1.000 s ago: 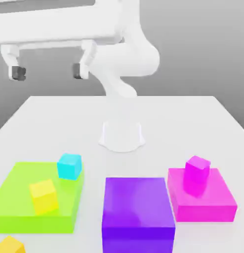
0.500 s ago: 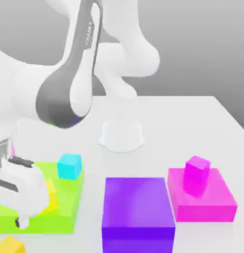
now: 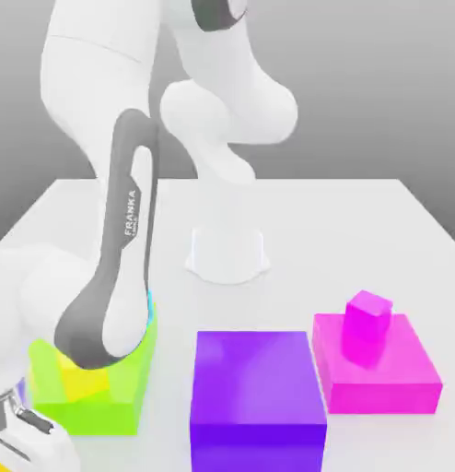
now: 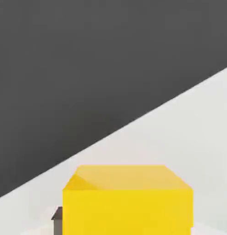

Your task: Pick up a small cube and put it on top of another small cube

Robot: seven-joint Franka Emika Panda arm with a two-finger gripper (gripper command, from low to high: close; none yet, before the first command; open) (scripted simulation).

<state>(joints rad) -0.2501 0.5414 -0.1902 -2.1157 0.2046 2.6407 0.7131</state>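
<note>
The small cube (image 4: 128, 202) is amber-orange and sits close up in the hand view on the white table. My gripper (image 4: 127, 226) is shut on it, and a dark fingertip (image 4: 56, 216) presses one side. In the exterior view my hand (image 3: 30, 441) is low at the front left corner, with the arm reaching down across the green block. Another small cube (image 3: 368, 313), bright magenta, rests on the flat magenta block (image 3: 383, 378) at the exterior view's right, far from the hand.
A large purple block (image 3: 257, 387) stands front centre between the two sides. A flat green block (image 3: 98, 396) with a yellow cube (image 3: 73, 380) on it lies partly behind my arm. The white robot base (image 3: 227, 253) stands at mid table.
The arm swung down from high at the back to the exterior view's front left corner. The fingers went from wide open to shut around the small cube.
</note>
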